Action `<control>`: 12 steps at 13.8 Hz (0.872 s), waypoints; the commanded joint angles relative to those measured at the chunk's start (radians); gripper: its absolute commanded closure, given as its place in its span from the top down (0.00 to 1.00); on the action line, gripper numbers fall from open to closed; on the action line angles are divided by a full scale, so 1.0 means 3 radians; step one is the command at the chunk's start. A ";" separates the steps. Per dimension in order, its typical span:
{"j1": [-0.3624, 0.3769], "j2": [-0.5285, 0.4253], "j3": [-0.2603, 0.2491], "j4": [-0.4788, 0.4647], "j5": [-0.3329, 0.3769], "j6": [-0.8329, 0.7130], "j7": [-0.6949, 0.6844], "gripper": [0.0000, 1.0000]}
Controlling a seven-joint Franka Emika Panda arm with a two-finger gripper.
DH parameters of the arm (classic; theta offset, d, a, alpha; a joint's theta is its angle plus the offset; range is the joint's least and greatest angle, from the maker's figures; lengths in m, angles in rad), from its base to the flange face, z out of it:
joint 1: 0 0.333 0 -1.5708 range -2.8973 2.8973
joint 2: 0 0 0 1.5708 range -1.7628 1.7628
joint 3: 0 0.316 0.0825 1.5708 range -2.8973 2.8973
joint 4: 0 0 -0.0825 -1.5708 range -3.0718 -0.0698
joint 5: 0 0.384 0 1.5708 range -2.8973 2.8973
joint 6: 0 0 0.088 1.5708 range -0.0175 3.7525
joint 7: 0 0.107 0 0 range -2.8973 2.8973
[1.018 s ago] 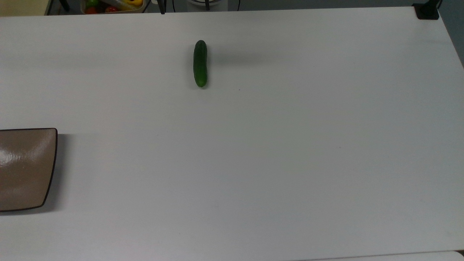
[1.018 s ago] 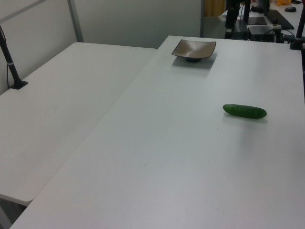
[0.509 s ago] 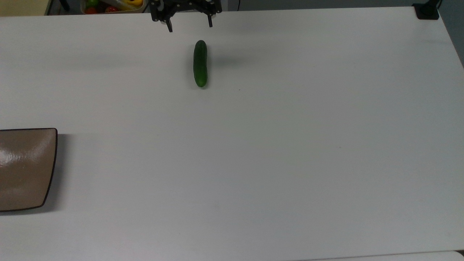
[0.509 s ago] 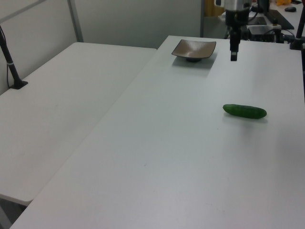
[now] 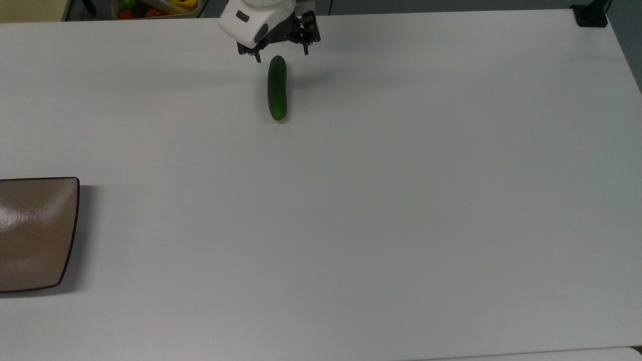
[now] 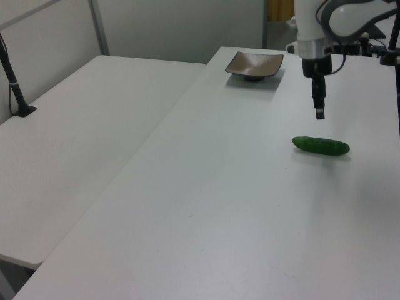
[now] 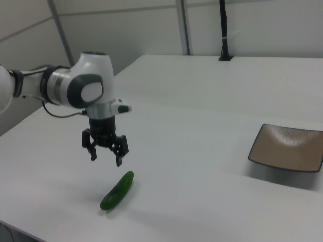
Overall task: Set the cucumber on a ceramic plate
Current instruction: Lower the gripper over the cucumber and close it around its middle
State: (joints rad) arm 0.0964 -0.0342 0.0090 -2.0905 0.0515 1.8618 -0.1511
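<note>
Cucumber lying flat on the white table, not on the plate yet, nothing touching it. Plate sitting bare way off at the top view's left edge, well apart from the cucumber; in the right view it's over on the right side. Gripper hanging just above one end of the cucumber, fingers spread wide, holding nothing. So basically early days: lined up overhead, but not down around it. Still to go, judging by this: drop lower, squeeze the cucumber, lift, carry across the table, set on the plate. Probably an easy grab, though could roll a bit.
</note>
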 commanded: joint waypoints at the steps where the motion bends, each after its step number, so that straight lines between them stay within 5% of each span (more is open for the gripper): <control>1: 0.0011 -0.0111 0.0031 -0.0496 0.0012 0.0521 -0.0059 1.00; 6: 0.0001 -0.0091 0.0057 -0.0977 -0.0172 0.1243 -0.0038 1.00; 11: -0.0020 0.0007 0.0057 -0.1029 -0.0330 0.1448 -0.0028 0.99; 12: -0.0020 0.0042 0.0057 -0.1029 -0.0330 0.1459 -0.0028 0.88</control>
State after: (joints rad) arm 0.0936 -0.0298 0.0259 -2.3827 -0.0303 2.2618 -0.1512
